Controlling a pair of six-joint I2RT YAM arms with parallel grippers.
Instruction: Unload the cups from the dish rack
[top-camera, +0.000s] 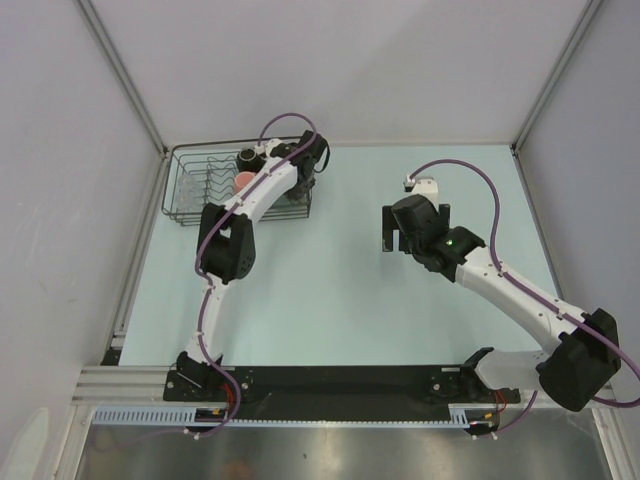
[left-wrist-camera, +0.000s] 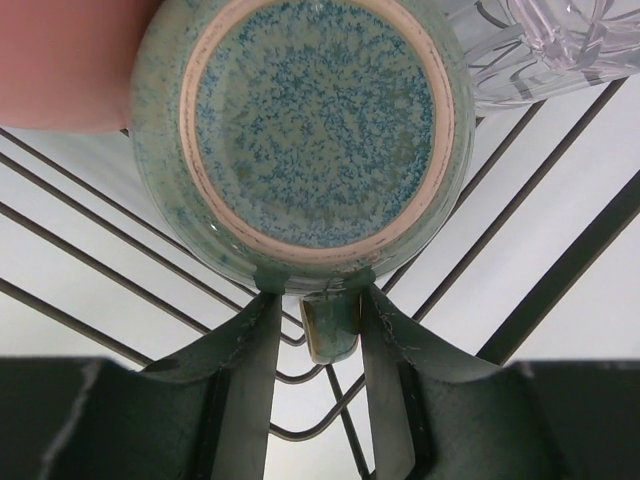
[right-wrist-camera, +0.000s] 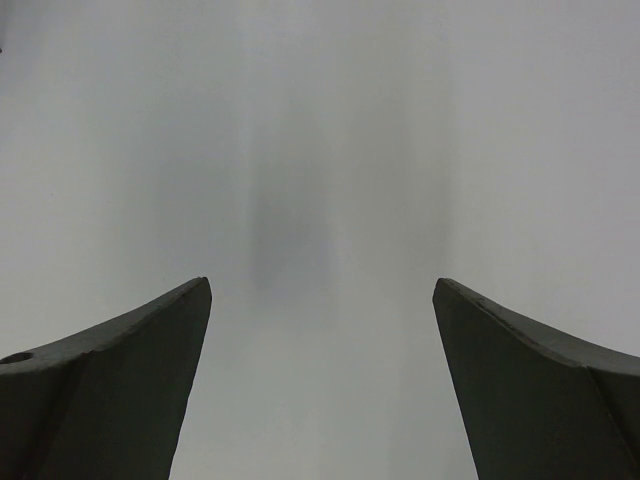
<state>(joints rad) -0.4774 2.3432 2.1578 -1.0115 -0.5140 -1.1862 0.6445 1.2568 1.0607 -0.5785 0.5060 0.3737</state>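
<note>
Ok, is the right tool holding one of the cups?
No, the right wrist view shows the right tool wide open, with nothing at all between its two sides.

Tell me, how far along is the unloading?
Nothing looks unloaded yet: no cup stands on the table outside the dish rack. In hand: the left gripper straddles the handle of the green-teal cup. Left: pink cup, black mug, glass tumbler. The right gripper hangs open.
</note>
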